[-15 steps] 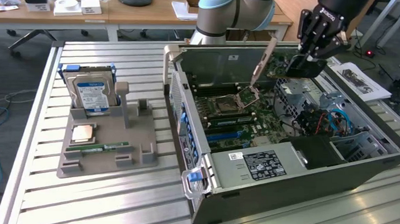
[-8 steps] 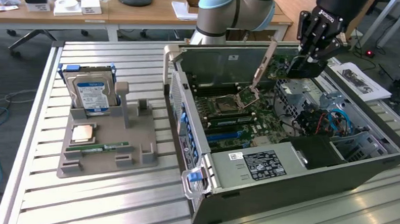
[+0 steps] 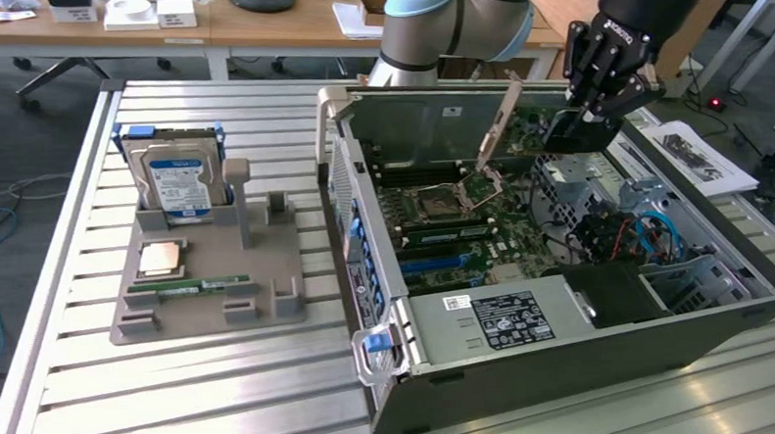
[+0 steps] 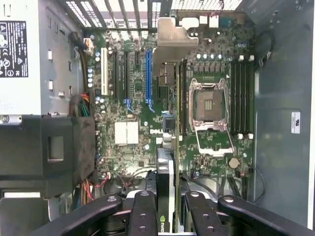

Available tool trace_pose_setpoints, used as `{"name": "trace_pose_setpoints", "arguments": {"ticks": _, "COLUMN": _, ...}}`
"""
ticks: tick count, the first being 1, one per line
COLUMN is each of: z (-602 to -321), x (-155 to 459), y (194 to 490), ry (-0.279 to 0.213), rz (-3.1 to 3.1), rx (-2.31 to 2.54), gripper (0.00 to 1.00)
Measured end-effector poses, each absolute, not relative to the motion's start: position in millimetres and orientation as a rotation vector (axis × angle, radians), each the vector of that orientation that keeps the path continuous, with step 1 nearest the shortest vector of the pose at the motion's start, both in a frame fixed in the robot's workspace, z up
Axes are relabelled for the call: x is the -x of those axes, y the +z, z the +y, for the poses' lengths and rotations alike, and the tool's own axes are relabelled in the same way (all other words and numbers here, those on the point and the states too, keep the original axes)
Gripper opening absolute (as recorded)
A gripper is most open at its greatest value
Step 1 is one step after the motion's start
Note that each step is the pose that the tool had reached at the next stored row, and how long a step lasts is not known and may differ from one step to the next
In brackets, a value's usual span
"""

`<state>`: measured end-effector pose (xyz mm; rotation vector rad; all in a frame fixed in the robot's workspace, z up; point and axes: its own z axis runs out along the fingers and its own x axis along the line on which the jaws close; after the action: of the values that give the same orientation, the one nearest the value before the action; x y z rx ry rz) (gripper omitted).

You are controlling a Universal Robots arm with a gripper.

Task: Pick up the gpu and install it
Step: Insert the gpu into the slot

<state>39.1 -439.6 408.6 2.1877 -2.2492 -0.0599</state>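
Black fingers (image 4: 142, 211) of the gripper (image 4: 170, 216) are closed on the gpu (image 4: 166, 182). The gpu is held on its edge over the board (image 4: 128, 132), inside the open case (image 3: 696, 329). It is not yet pushed into the blue slot (image 4: 147, 73). If it is lowered crooked, the slot could be missed, small parts could be bumped, or the gpu could be bent.
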Motion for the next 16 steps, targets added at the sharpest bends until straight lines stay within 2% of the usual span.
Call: {"name": "trace_pose_setpoints", "arguments": {"ticks": 16, "z": -437.3, "x": -15.2, "y": 406.8, "ry": -0.059, "rz": -2.250, "rx": -2.188, "gripper": 0.27}}
